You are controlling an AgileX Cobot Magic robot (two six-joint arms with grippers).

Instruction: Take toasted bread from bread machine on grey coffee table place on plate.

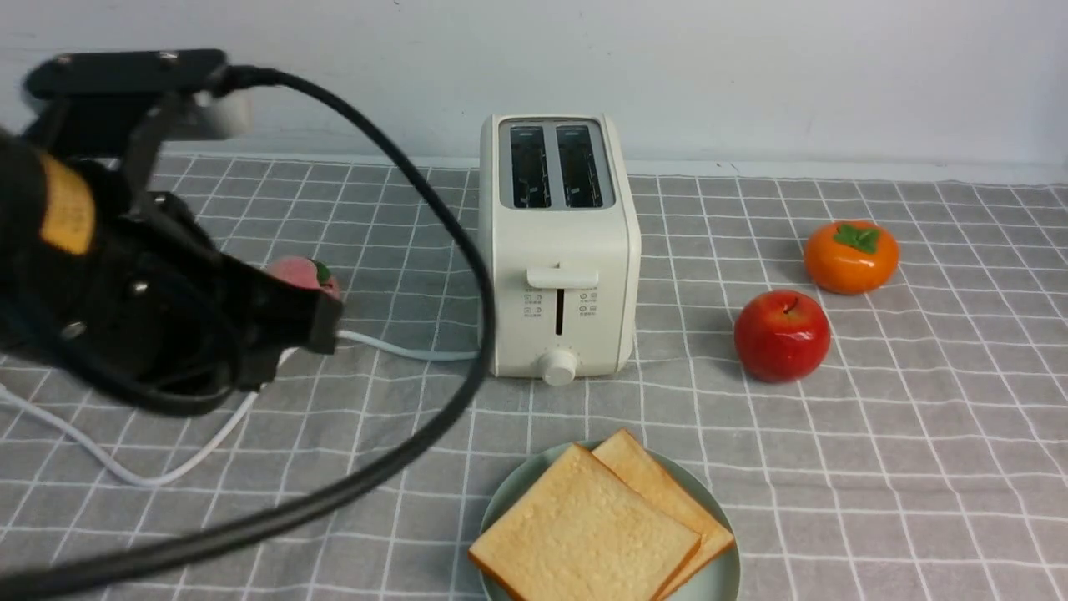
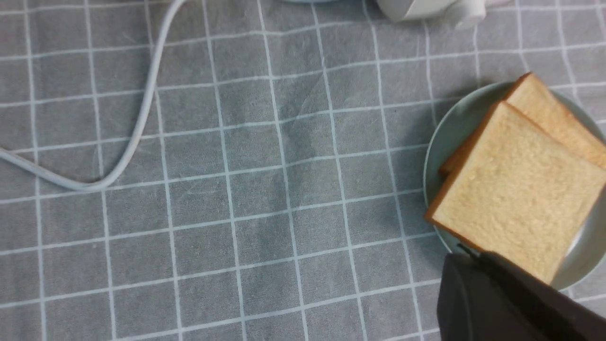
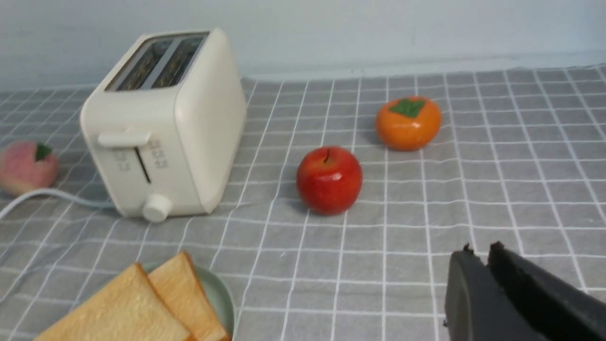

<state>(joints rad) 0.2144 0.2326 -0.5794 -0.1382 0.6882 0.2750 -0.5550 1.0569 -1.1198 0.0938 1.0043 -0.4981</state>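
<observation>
The cream-white bread machine [image 1: 559,250] stands mid-table on the grey coffee table [image 1: 918,434], both slots empty. Two slices of toasted bread [image 1: 584,534] lie overlapping on the mint-green plate [image 1: 719,580] in front of it. My left gripper [image 1: 327,321] hangs well above the table to the left of the bread machine, shut and empty. In the left wrist view its dark fingertips [image 2: 473,258] show together against the near edge of the plate [image 2: 440,142]. My right gripper [image 3: 480,248] is shut on nothing, above bare cloth right of the plate [image 3: 220,298]; it is out of the front view.
A red apple [image 1: 782,335] and an orange persimmon [image 1: 851,256] sit right of the bread machine. A pink peach [image 1: 302,274] lies to its left, partly behind my left arm. The white cord [image 1: 400,349] trails left across the cloth. A pale wall bounds the back.
</observation>
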